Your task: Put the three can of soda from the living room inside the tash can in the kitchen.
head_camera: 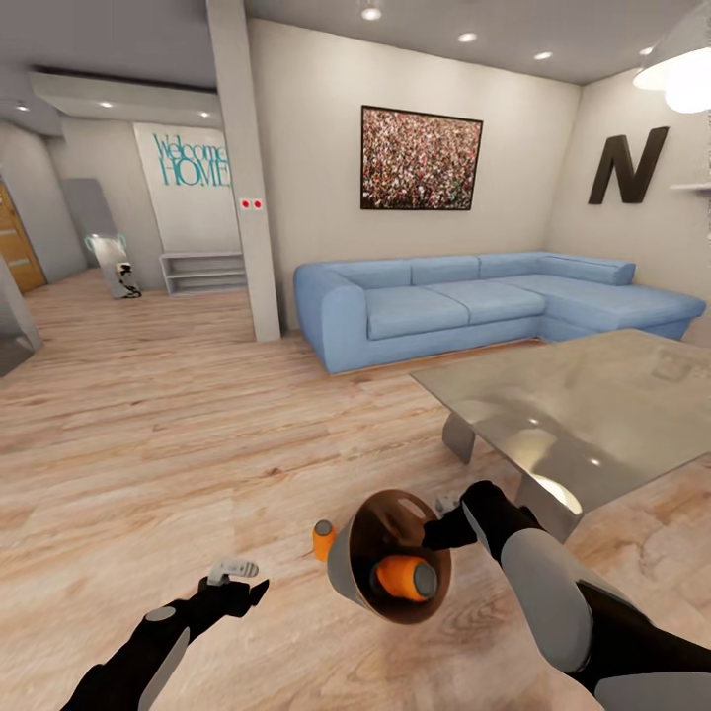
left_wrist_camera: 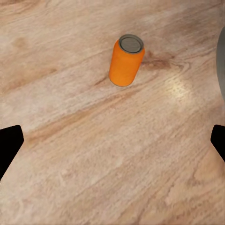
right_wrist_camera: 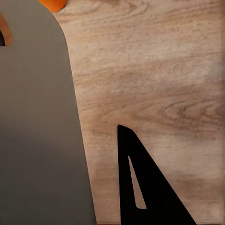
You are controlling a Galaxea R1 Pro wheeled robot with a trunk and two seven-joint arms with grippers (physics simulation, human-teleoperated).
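My right gripper (head_camera: pixel 446 520) is shut on the rim of the trash can (head_camera: pixel 348 573), a round bin with a grey wall and brown inside, held tilted with its mouth towards me. One orange soda can (head_camera: pixel 405 578) lies inside it. A second orange can (head_camera: pixel 323 540) stands on the wood floor just left of the bin, and shows upright (left_wrist_camera: pixel 126 62) ahead of my open left gripper (left_wrist_camera: pixel 112 145), which hovers (head_camera: pixel 237 578) short of it. The bin's grey wall (right_wrist_camera: pixel 37 131) runs beside one dark finger (right_wrist_camera: pixel 140 187). The blue can is out of view.
A glass-topped low table (head_camera: pixel 583 395) stands close on my right. Behind it a long blue corner sofa (head_camera: pixel 474 306) lines the wall under a dark letter N (head_camera: pixel 627 166). A grey pillar (head_camera: pixel 247 168) marks the way into the hall at the left, across open plank floor.
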